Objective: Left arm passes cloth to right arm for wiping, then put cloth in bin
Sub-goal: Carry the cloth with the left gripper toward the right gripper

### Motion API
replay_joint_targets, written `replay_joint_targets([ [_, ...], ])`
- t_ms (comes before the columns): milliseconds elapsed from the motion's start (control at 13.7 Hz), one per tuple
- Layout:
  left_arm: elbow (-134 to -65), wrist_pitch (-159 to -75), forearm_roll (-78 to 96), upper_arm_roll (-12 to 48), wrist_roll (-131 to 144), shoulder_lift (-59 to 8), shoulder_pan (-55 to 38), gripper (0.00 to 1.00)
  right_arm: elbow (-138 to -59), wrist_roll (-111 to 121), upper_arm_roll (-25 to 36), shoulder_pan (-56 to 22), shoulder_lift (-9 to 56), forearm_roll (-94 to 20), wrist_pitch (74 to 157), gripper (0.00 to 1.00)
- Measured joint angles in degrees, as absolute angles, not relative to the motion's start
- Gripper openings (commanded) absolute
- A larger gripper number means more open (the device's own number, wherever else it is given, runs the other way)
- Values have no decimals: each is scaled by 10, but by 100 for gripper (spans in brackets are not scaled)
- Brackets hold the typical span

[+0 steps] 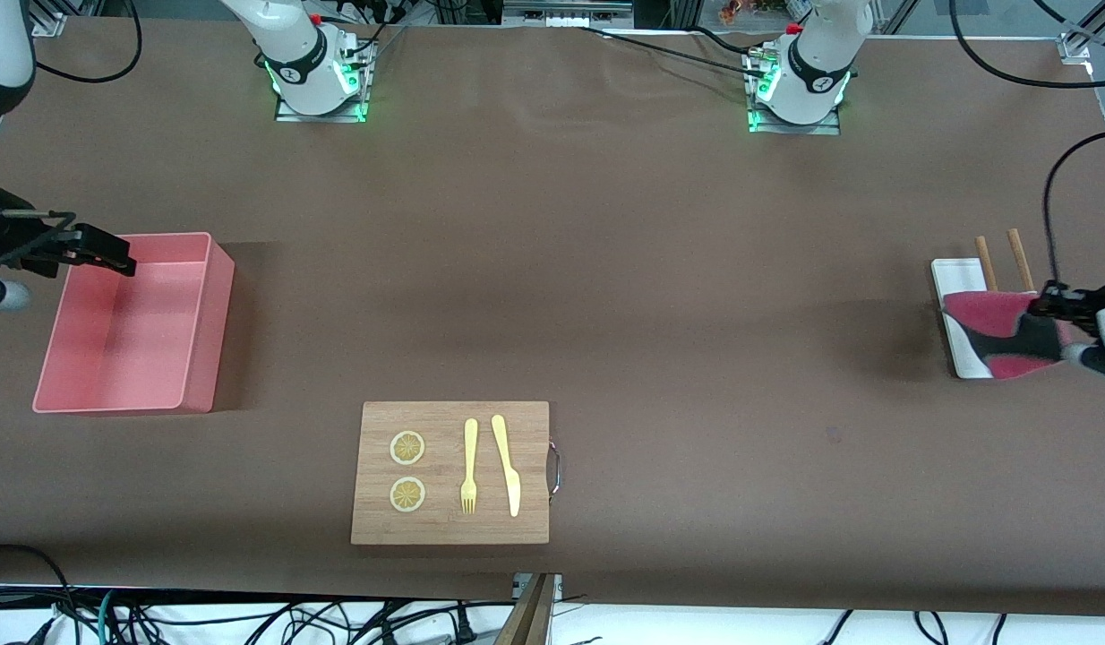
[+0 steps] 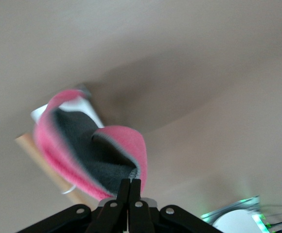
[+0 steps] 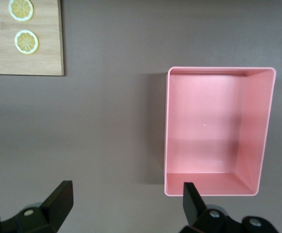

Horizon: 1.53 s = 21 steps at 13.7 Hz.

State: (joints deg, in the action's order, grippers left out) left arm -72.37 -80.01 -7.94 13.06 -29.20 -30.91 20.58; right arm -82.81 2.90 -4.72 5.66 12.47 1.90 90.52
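The cloth (image 1: 991, 327), crimson-pink with a dark grey face, hangs folded from my left gripper (image 1: 1040, 309), which is shut on one edge of it over the small white tray (image 1: 955, 296) at the left arm's end of the table. In the left wrist view the fingers (image 2: 131, 187) pinch the cloth (image 2: 92, 155) by its grey stitched edge. The salmon-pink bin (image 1: 208, 331) stands empty at the right arm's end. My right gripper (image 1: 114, 255) is open and empty over the bin's rim; in the right wrist view it (image 3: 126, 194) hangs over the table beside the bin (image 3: 166, 131).
Two wooden sticks (image 1: 987, 260) lie by the white tray. A wooden cutting board (image 1: 449, 472) with two lemon slices, a yellow fork and a yellow knife lies near the front camera, between the bin and the tray; a corner shows in the right wrist view (image 3: 24, 53).
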Motion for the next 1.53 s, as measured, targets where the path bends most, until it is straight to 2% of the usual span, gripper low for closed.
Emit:
replay_joint_targets([
  [438,-662,-698,-18,134,-38,-309,56,0,-828,-70,-48,21,142,-25,919,100],
  [729,-649,-691,117,133,175,-310,-10,0,-830,-241,-50,-43,168,-45,962,100],
  [948,-648,-708,183,133,297,-313,-54,0,-831,-406,-51,-95,204,-68,1002,100],
  [1167,-640,-749,270,133,418,-313,-97,0,-831,-515,-51,-112,231,-150,1037,100],
  [1531,-636,-821,339,132,501,-314,-121,0,-831,-714,-52,-180,276,-196,1128,100],
])
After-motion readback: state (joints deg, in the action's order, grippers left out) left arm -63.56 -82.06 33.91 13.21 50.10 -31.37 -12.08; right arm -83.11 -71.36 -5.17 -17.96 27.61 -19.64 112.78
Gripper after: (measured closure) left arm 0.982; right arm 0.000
